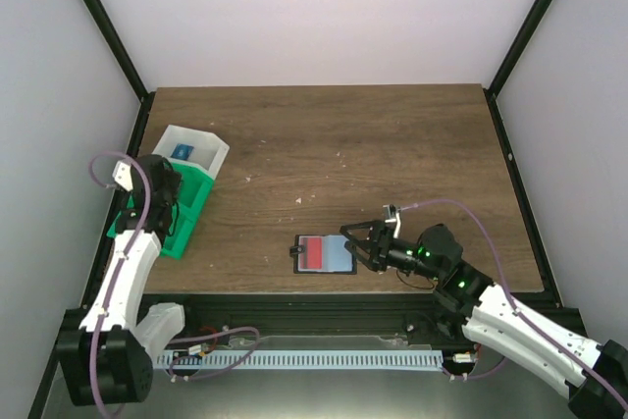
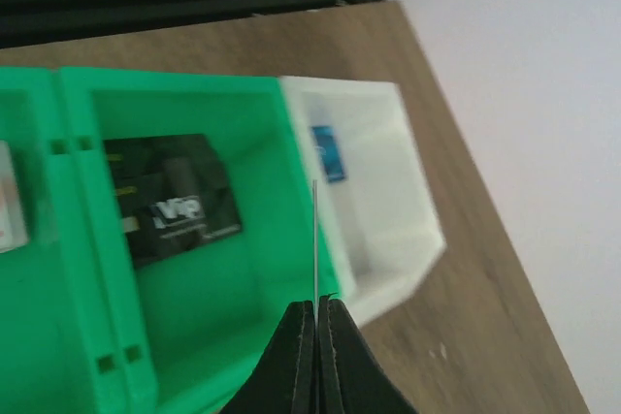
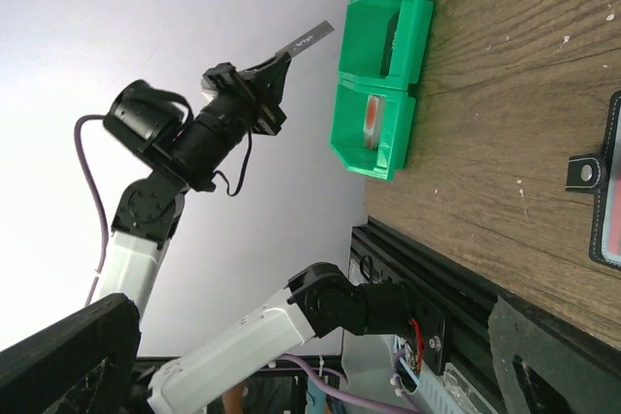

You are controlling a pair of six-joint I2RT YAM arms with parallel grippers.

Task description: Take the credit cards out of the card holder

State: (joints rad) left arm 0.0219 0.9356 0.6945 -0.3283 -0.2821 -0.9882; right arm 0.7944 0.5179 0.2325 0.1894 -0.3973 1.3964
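Observation:
The card holder (image 1: 340, 255) lies open on the table near the front edge, black-rimmed with a grey-blue right panel. A reddish credit card (image 1: 314, 252) sits on its left panel. My right gripper (image 1: 361, 246) is open and empty just right of the holder. Only the holder's black edge (image 3: 609, 181), its strap and a strip of the reddish card show in the right wrist view. My left gripper (image 2: 317, 305) is shut on a thin credit card (image 2: 316, 239), seen edge-on, above the wall between the green and white bins. That card shows grey in the right wrist view (image 3: 305, 41). In the top view the left gripper (image 1: 169, 185) hovers over the bins.
A green bin (image 2: 281, 336) holds a black card (image 2: 170, 196), and another card (image 2: 8, 203) lies in its neighbouring compartment. A white bin (image 2: 408, 239) holds a blue card (image 2: 328, 152). Both bins (image 1: 191, 208) stand at the table's left edge. A black frame borders the table.

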